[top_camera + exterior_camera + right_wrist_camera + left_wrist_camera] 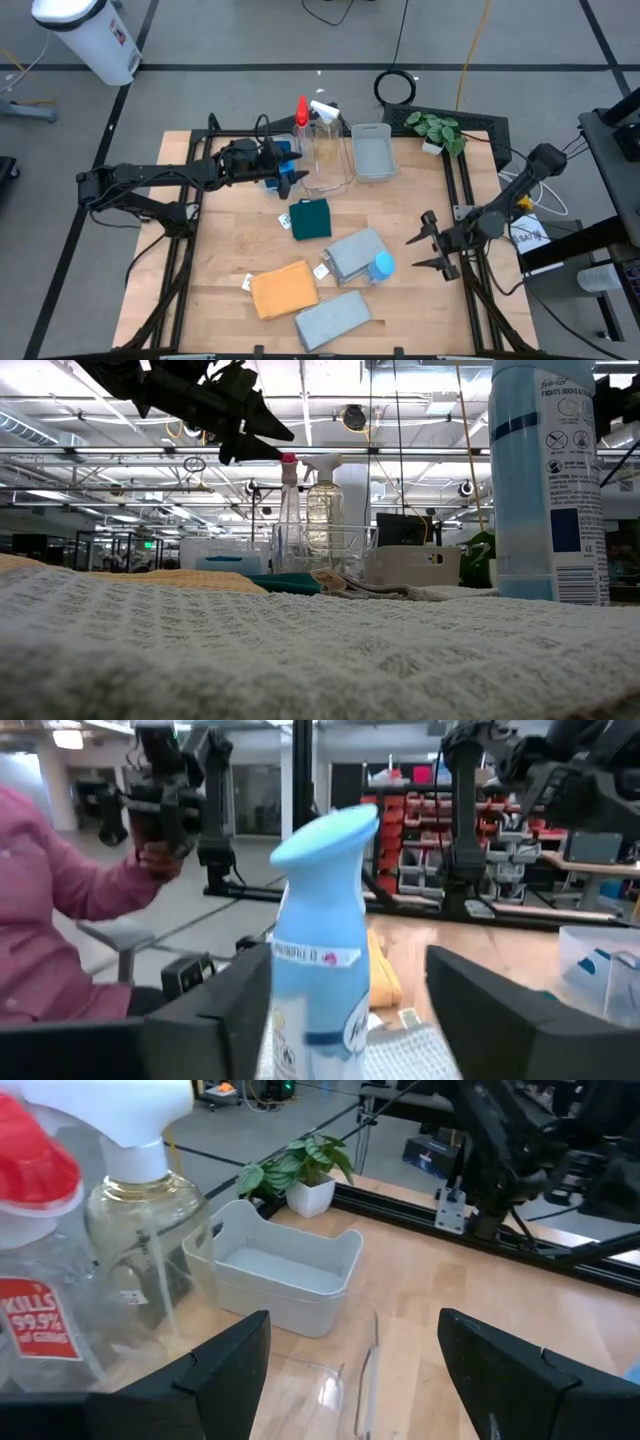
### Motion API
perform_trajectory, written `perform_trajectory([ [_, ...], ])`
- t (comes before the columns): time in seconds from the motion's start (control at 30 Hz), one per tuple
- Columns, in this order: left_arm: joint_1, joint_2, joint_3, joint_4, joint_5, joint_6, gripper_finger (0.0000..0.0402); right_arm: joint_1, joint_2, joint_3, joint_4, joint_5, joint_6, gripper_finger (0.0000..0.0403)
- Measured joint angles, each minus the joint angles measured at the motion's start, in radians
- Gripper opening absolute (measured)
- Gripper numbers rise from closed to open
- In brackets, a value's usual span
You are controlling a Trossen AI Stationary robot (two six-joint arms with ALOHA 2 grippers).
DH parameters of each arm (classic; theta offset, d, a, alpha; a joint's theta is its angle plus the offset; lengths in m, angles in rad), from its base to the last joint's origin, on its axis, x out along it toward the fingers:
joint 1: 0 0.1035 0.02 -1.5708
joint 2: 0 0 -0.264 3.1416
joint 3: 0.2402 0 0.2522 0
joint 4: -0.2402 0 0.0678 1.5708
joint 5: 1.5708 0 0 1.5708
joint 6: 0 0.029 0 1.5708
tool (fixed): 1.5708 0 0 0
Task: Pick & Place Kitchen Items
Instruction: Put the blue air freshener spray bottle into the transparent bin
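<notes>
- While the right arm moves at the table's right edge, the left arm reaches across the far left part of the wooden table (230, 240) toward a clear bin.
- The left gripper (293, 178) hovers just beside the clear bin (328, 165), its fingers spread apart and holding nothing. Its wrist view shows both dark fingers wide open over the bin's transparent wall.
- Two spray bottles stand at the bin's far end: a red-topped spray bottle (301, 112) and a white-topped spray bottle (324, 112), close together.
- A grey bin (372, 152) sits just right of the clear one, with a green plant (436, 128) beyond it.
- The right gripper (432, 250) also has its fingers apart and empty. It points at a blue-topped bottle (381, 266) standing upright on a grey cloth (352, 252).
- Nearer the front lie an orange cloth (283, 290) and a second grey cloth (333, 318). A dark-green cloth (311, 218) lies mid-table.
- A blue object shows beside the left gripper; what it is cannot be told.
- A person in a pink sleeve (50, 920) sits beyond the table in the right wrist view.
- Likely risks: the tall blue-topped bottle rests on soft cloth, so a sideways nudge from a finger could tip it. On the left, the open fingers could catch the clear bin's thin wall and drag it, or knock the two crowded bottles together.
</notes>
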Motion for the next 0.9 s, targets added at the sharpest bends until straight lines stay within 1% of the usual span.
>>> perform_trajectory([
  [0.1,0.000,0.000,0.000,0.000,-0.023,-0.013,0.0287,0.000,0.074,0.006,0.075,-0.001,-0.014,0.0296],
  [0.17,0.000,0.000,0.000,0.000,-0.030,-0.016,0.0287,-0.003,0.129,0.014,0.113,0.022,-0.015,0.0325],
  [0.23,0.000,0.000,0.000,0.000,-0.033,-0.018,0.0287,-0.013,0.191,0.032,0.149,0.068,0.008,0.0346],
  [0.3,0.000,0.000,0.000,0.000,-0.033,-0.018,0.0287,-0.025,0.247,0.064,0.157,0.109,0.032,0.0357],
  [0.33,0.000,0.000,0.000,0.000,-0.033,-0.018,0.0287,-0.030,0.275,0.087,0.154,0.127,0.046,0.0359],
  [0.43,0.000,0.000,0.000,0.000,-0.033,-0.018,0.0287,-0.042,0.365,0.167,0.119,0.128,0.087,0.0357],
  [0.6,0.000,0.000,0.000,0.000,-0.033,-0.018,0.0287,-0.043,0.515,0.321,-0.019,0.125,0.135,0.0342],
  [0.7,0.000,0.000,0.000,-0.001,-0.033,-0.018,0.0287,-0.043,0.595,0.391,-0.080,0.125,0.159,0.0333],
  [0.9,0.000,0.000,0.000,-0.001,-0.033,-0.018,0.0287,-0.049,0.697,0.473,-0.069,0.131,0.171,0.0324],
])
